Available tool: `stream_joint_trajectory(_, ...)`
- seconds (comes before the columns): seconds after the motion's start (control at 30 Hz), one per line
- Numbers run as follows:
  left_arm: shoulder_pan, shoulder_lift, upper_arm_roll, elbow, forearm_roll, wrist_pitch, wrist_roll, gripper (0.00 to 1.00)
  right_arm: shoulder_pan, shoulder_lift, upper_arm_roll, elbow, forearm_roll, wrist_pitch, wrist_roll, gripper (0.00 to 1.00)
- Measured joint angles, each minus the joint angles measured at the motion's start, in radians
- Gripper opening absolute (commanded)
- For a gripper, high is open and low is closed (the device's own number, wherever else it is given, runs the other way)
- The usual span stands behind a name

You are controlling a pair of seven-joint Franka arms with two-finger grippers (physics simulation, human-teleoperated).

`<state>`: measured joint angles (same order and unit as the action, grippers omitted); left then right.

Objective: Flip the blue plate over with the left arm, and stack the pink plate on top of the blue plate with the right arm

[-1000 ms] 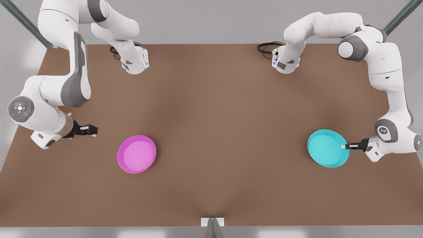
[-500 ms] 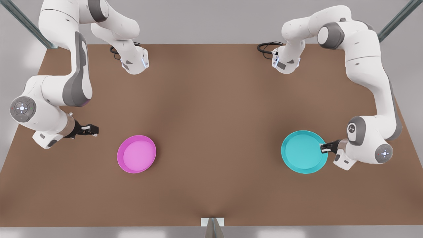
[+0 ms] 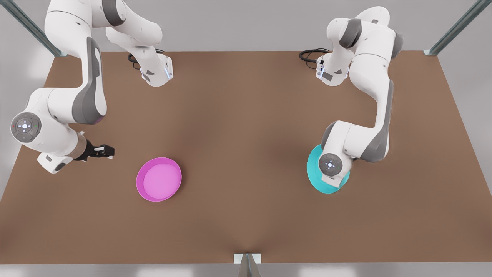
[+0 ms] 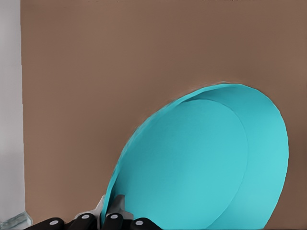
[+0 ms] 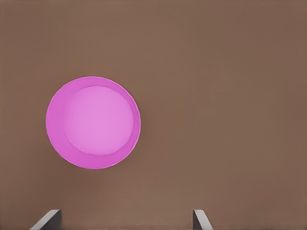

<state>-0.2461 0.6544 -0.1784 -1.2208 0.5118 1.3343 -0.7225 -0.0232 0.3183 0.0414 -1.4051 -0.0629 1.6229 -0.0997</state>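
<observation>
the left gripper (image 4: pixel 109 215), clamped on the blue plate's (image 3: pixel 316 181) rim, had carried it inward and tilted it, so the flip looked underway. the right gripper (image 3: pixel 103 151) waited open beside the flat pink plate (image 3: pixel 158 179).

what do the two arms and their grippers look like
Both arms, left and right, are glossy white jointed tubes with grey joint bands, round grey caps bearing small lights, and black cables at the bases. The right gripper is small and black with pale fingertips.
</observation>
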Motion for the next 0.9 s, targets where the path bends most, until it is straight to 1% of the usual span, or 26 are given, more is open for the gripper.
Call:
stream_joint_trajectory(0.23, -0.161, 0.020, 0.000, -0.003, 0.235, -0.031, -0.060, 0.21, -0.003, 0.000, 0.001, 0.000, 0.013, 0.000, -0.003, 1.00)
stream_joint_trajectory(0.3, -0.211, 0.039, 0.000, -0.006, 0.286, -0.047, -0.085, 0.21, 0.026, 0.018, 0.006, -0.006, 0.010, -0.001, 0.001, 1.00)
stream_joint_trajectory(0.4, -0.276, 0.057, 0.000, -0.006, 0.352, -0.068, -0.119, 0.21, 0.016, 0.051, 0.006, 0.000, 0.006, 0.010, -0.008, 1.00)
stream_joint_trajectory(0.47, -0.315, 0.077, 0.000, -0.006, 0.391, -0.084, -0.156, 0.21, 0.009, 0.051, 0.005, 0.000, 0.008, 0.000, -0.005, 1.00)
stream_joint_trajectory(0.53, -0.367, 0.100, 0.000, -0.006, 0.439, -0.123, -0.167, 0.21, 0.041, 0.051, 0.005, -0.001, -0.004, 0.002, 0.003, 1.00)
stream_joint_trajectory(0.67, -0.448, 0.149, 0.000, -0.008, 0.532, -0.185, -0.198, 0.21, 0.030, 0.052, 0.002, 0.021, 0.007, 0.002, 0.002, 1.00)
stream_joint_trajectory(0.9, -0.542, 0.218, 0.000, -0.008, 0.643, -0.244, -0.268, 0.21, 0.022, 0.070, 0.000, 0.061, 0.006, 0.011, 0.000, 1.00)
